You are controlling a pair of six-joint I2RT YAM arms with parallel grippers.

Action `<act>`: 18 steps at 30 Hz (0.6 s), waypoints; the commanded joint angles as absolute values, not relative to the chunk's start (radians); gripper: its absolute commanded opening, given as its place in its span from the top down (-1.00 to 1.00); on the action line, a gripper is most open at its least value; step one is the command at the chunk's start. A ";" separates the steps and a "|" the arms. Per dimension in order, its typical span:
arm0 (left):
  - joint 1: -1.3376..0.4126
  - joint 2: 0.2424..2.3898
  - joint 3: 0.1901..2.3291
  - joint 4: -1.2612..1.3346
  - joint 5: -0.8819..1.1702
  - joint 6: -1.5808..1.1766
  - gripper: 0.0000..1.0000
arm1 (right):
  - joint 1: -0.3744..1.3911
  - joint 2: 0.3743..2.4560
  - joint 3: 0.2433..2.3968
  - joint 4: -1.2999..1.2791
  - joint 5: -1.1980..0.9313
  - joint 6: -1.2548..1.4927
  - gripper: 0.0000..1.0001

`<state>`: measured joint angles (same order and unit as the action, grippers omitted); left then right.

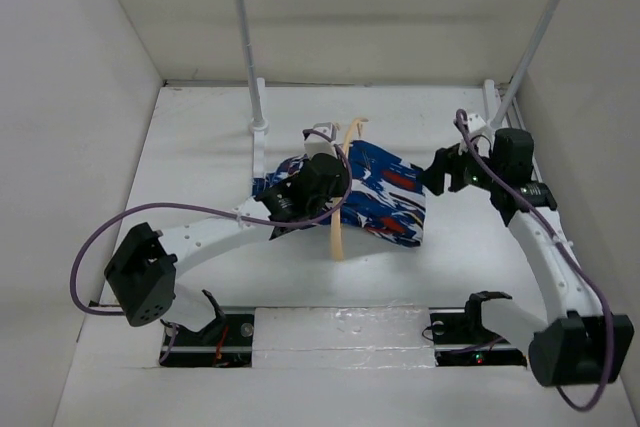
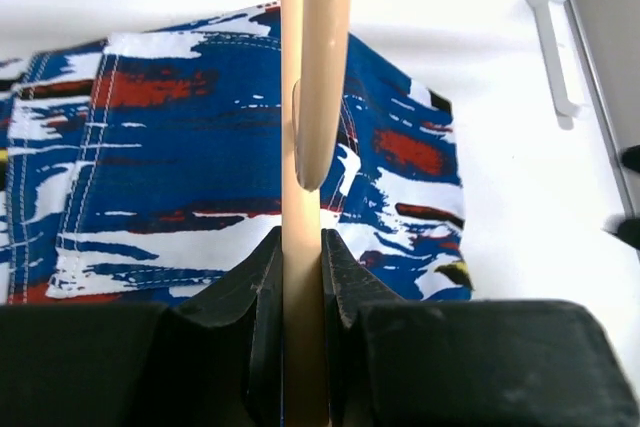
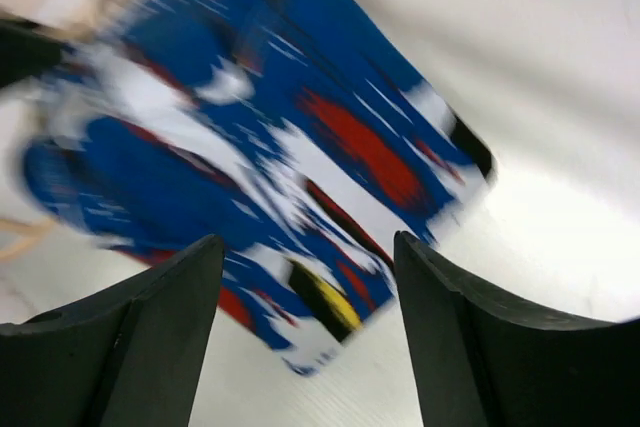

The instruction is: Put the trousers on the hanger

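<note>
The trousers (image 1: 385, 197) lie folded on the table (image 1: 200, 157), the hanger (image 1: 339, 232) crossing above them, its bar pinched tight by the left gripper (image 2: 300, 247). The right gripper (image 3: 305, 242) hovers spread wide and empty over the cloth's corner. Catching only one layer there could unfold the pile.

The trousers (image 1: 385, 197) lie folded into a compact, flattish bundle near the middle of the white table (image 1: 200, 147). They are soft cloth in blue, white and red streaks, with black and yellow flecks at one corner and white stitched seams. The hanger (image 2: 318, 67), thin, light tan and curved, runs across the bundle's left part, one bar pinched between the fingers of the left pincer (image 2: 300, 247), its near end past the cloth's edge
</note>
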<state>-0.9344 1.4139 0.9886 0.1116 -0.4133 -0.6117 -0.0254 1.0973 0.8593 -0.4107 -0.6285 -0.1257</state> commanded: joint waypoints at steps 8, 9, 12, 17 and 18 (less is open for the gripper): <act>-0.936 1.364 1.198 0.133 -0.434 -0.552 1.00 | 0.642 0.962 0.911 -0.028 -0.442 0.419 -0.59; -0.936 1.367 1.204 0.130 -0.430 -0.551 1.00 | 0.710 0.998 0.905 0.026 -0.407 0.454 -0.62; -0.936 1.365 1.216 0.136 -0.419 -0.557 1.00 | 0.787 1.080 0.905 0.119 -0.373 0.483 -0.63; -0.936 1.347 1.212 0.130 -0.420 -0.568 1.00 | 0.807 1.163 0.904 0.155 -0.262 0.485 -0.65; -0.936 1.336 1.209 0.130 -0.420 -0.569 1.00 | 0.807 1.169 0.900 0.166 -0.230 0.489 -0.65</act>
<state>-0.9184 1.4113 1.1408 0.0032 -0.4248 -0.5552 0.8078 1.1465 0.9066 0.0456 -0.3744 0.4549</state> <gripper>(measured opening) 0.108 0.821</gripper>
